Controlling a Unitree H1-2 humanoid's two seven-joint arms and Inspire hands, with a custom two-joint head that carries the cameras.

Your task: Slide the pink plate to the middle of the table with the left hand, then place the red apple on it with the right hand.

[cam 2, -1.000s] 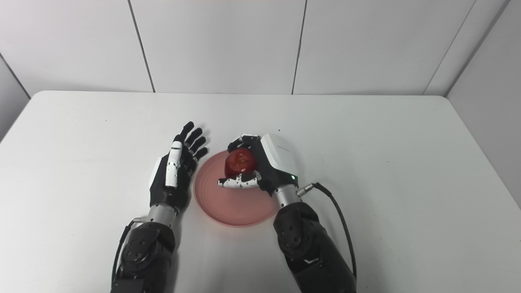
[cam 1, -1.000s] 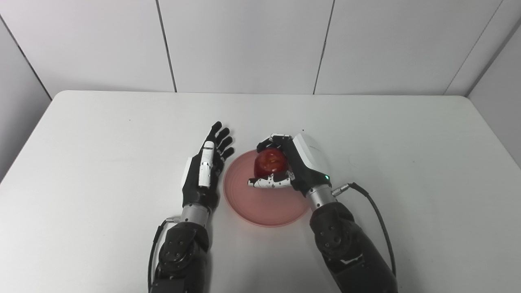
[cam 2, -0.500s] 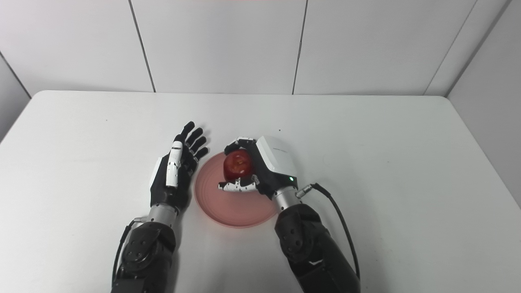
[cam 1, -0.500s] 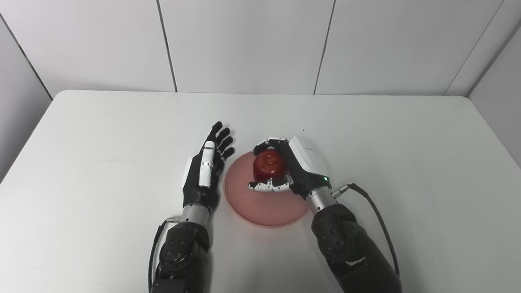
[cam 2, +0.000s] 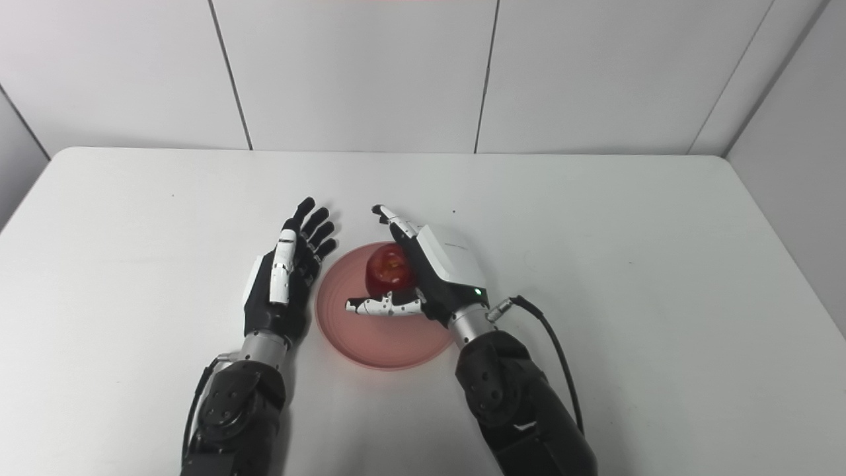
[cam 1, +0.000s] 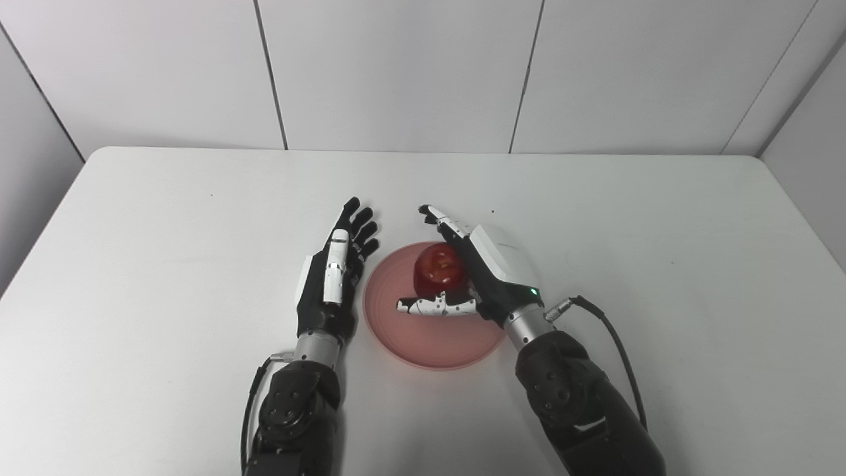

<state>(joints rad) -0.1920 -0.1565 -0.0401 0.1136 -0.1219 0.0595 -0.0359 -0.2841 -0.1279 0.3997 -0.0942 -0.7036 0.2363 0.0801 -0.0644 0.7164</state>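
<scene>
On the white table (cam 1: 165, 231) near its middle, the red apple (cam 1: 437, 266) sits on the pink plate (cam 1: 410, 330), the right hand (cam 1: 486, 268) spread wide beside it, the left hand (cam 1: 334, 277) flat, fingers apart, holding nothing

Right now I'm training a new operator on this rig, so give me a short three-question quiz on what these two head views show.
1. True or false: the right hand is shut on the red apple.
2. Where does the apple sit? A) on the bare table B) on the pink plate C) in the left hand
3. Fill in: the left hand lies with fingers apart just ____ the plate's left rim.

Key
1. False: its fingers are spread, thumb below the apple, the others extended past it.
2. B
3. beside; whether it touches the rim cannot be told.
</scene>
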